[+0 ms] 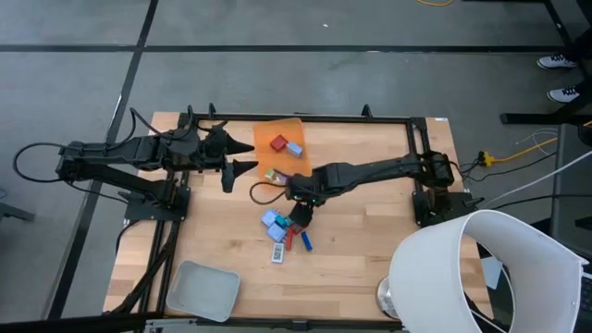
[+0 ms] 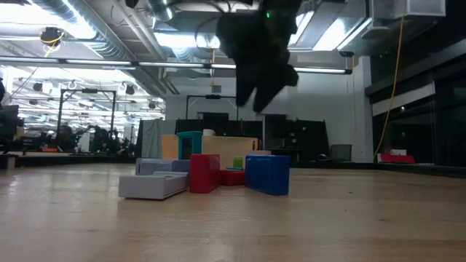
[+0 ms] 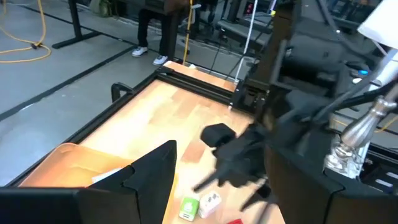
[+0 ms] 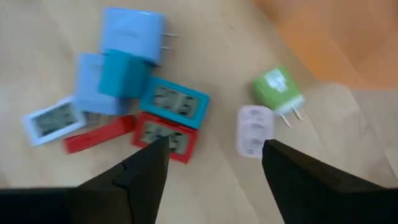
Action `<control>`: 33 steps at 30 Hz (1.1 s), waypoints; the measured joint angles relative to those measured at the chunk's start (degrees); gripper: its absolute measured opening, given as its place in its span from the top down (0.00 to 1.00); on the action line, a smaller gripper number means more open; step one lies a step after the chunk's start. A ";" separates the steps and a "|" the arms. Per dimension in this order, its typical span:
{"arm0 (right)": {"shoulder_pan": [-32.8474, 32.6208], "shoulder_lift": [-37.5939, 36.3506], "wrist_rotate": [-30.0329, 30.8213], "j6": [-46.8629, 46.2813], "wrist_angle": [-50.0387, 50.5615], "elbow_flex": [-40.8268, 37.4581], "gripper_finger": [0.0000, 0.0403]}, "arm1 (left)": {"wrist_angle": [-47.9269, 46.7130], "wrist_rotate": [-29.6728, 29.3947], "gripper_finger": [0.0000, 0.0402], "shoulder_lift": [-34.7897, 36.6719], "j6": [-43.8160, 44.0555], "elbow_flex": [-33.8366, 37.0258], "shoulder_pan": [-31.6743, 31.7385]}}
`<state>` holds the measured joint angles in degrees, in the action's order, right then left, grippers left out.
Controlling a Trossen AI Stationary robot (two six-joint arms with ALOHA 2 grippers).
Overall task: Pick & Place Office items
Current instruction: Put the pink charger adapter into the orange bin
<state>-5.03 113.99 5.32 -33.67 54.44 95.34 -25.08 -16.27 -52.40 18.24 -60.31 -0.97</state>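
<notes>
2 arms are out over the bench (image 1: 370,231) in the high view: the left claw (image 1: 242,157) waits beside the orange bin (image 1: 277,129), fingers spread and empty, while the right claw (image 1: 301,215) hangs over the pile of office items (image 1: 282,231) mid-bench. 2 pieces, a red one (image 1: 278,143) and a blue-grey one (image 1: 294,148), already lie in the bin, and a pale grey tray (image 1: 199,287) sits empty at the near-left corner. Low view: the right claw is a dark shape up in the air, clear of the pieces, with a blue block (image 2: 267,173), a red block (image 2: 204,172) and a flat pale grey piece (image 2: 153,185) bunched together below it. Left wrist view mostly shows the other arm, plus a green plug (image 3: 188,207) and a white plug (image 3: 210,200) lying side by side just off the bin. Right wrist view is the useful one: fingers (image 4: 143,171) wide apart, nothing between them, looking down on a teal display (image 4: 174,101), a red display (image 4: 163,137), a light blue charger (image 4: 134,34), a white display (image 4: 53,121), and the 2 plugs off to one side. My guess is it's lining up a pick. I'd go for the white plug since it sits apart from the rest; the red display touches its neighbours, so a finger would likely shove the pile. Come straight down, straddle the narrow sides, then close.
</notes>
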 joint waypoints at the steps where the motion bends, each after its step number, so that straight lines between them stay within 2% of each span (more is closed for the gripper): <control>1: 0.22 0.06 0.16 -0.76 0.24 -0.67 0.36 | 0.00 0.45 0.41 0.00 0.00 0.00 0.02; 10: 2.04 0.15 -2.01 -2.11 -6.24 -8.12 0.36 | 0.00 1.11 0.41 0.00 0.00 0.02 0.00; 27: 3.83 0.15 -3.26 -6.33 -16.44 -16.91 0.36 | -0.02 0.76 0.41 0.00 0.00 0.02 0.00; 33: 3.88 0.15 -3.38 -9.56 -19.21 -19.71 0.41 | -0.02 0.74 0.41 0.00 -0.02 0.02 0.00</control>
<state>-1.15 114.15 1.94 -43.22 35.23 75.63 -25.10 -15.53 -52.40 18.22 -60.29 -0.97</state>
